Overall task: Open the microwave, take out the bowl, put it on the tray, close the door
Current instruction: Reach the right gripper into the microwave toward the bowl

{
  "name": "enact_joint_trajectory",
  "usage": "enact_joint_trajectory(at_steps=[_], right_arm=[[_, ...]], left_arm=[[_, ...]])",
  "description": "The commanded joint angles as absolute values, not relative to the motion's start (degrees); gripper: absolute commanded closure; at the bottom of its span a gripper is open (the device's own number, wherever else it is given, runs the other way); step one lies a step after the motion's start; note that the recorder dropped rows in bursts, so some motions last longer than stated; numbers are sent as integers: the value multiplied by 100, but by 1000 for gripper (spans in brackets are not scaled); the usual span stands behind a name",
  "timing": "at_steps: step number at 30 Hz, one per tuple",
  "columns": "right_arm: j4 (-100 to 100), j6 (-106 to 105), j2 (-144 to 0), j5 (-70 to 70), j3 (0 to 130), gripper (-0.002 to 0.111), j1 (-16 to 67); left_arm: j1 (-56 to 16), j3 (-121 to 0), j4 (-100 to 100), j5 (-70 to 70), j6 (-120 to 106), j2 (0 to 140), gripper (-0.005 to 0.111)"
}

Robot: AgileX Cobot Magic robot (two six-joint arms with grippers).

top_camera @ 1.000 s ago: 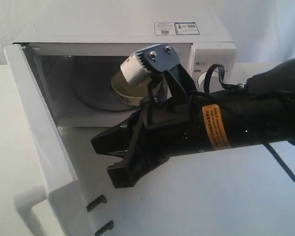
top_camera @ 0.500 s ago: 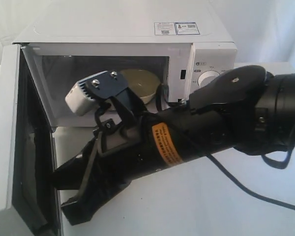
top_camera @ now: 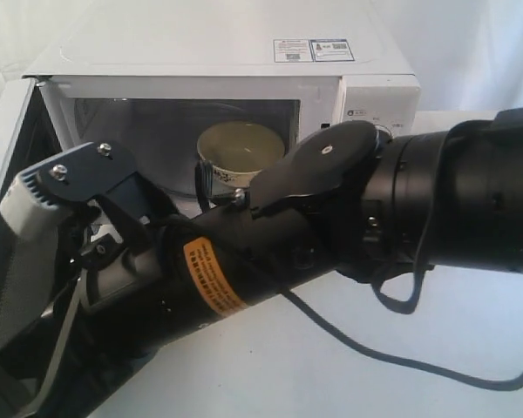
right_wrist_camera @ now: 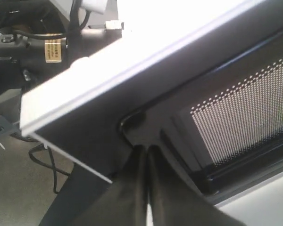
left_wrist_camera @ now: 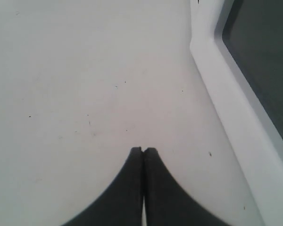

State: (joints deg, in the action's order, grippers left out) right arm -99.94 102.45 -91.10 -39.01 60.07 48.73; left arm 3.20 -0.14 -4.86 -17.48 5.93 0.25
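The white microwave [top_camera: 218, 52] stands open, and the cream bowl [top_camera: 237, 148] sits inside on the turntable. The door [top_camera: 22, 296] is swung out to the left. My right arm [top_camera: 331, 226] reaches across in front of the opening toward it. In the right wrist view my right gripper [right_wrist_camera: 144, 149] is shut, tips against the door's dark inner frame beside the mesh window [right_wrist_camera: 236, 108]. My left gripper [left_wrist_camera: 143, 149] is shut and empty over the white table, next to the door's outer face [left_wrist_camera: 259, 61]. No tray is in view.
The right arm and its wrist camera [top_camera: 61, 187] cover the lower left of the exterior view. A black cable [top_camera: 418, 370] hangs from the right arm above the white table [top_camera: 375, 348]. The control panel [top_camera: 366, 109] is partly hidden. Black equipment with cables [right_wrist_camera: 19, 47] stands beyond the door.
My right arm swept left and down across the front of the microwave. The door swung further open. The bowl, covered by the wrist camera before, now shows fully.
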Motion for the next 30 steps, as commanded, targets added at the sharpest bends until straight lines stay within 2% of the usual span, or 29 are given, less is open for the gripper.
enact_joint_trajectory(at_steps=[1,7,16,22,30], right_arm=[[-9995,10109,-9151,-3740,6077,108,4916],[-9995,10048,-9151,-3752,6201,108,4925],[-9995,9484,-9151,-2611,6188,108,4703],[-9995,9349,-9063,-843,6134,108,4662],[-9995,8127,-8324,809,5558,108,4683]], left_arm=[[326,0,-513,-1754,624,0,107],[326,0,-513,-1754,624,0,107],[326,0,-513,-1754,624,0,107],[326,0,-513,-1754,624,0,107],[326,0,-513,-1754,624,0,107]])
